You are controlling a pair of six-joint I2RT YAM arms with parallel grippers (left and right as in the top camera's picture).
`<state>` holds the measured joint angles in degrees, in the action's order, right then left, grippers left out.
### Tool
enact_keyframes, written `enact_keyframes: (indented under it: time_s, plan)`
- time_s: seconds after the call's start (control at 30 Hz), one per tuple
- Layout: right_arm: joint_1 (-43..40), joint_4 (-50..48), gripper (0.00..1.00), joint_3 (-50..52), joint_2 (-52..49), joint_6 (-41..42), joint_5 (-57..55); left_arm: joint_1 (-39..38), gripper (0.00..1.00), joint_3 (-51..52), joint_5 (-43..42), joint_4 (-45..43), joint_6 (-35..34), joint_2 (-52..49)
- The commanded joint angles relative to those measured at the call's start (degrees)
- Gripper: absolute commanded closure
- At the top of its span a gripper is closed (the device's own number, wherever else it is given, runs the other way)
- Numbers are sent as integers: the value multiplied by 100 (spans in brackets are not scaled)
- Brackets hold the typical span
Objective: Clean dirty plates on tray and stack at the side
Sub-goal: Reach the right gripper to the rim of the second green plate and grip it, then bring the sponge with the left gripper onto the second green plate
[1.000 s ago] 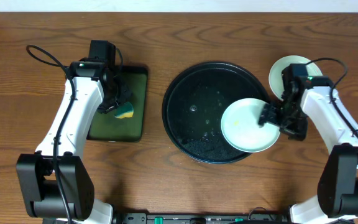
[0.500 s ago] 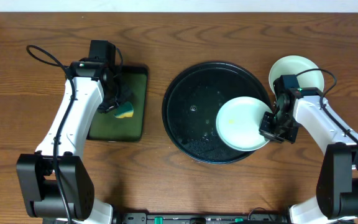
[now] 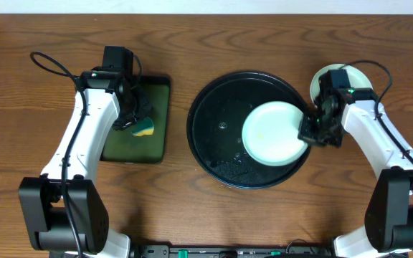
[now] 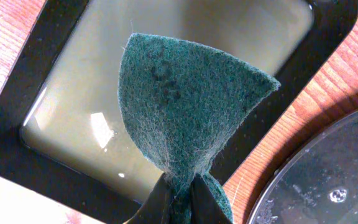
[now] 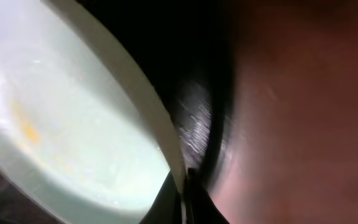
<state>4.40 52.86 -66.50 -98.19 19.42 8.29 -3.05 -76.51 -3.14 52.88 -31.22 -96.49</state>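
The right claw (image 3: 309, 132) has clamped onto the rim of the pale plate (image 3: 267, 135) and drawn it inside the black tray (image 3: 196, 107) — apparently ready for scrubbing — while the left claw (image 4: 180, 202) pinches the sponge (image 4: 185, 112).

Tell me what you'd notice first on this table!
The big round black tray in the middle grabs the eye, with a pale plate over its right half, pinched at the edge by the jaws of the right arm. On the left, the jaws of the left arm hold a green and yellow sponge above a small green tray.
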Motion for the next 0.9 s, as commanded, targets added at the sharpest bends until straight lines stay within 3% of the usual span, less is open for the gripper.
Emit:
enact_keyframes:
  time_s: [0.0,0.37,0.6,0.87]
  plan:
    - [225,-415,99,-120,-83,-439,549,20,93,33,-31,-28,81,15]
    - [446,-1528,99,-116,-660,-866,1058,20,93,35,326,-328,81,-7]
    - [474,-1582,99,-116,-1504,-704,1172,13,93,44,531,-588,35,-511]
    - [549,-1598,99,-116,-1700,-704,1167,26,93,44,901,-1019,37,-1292]
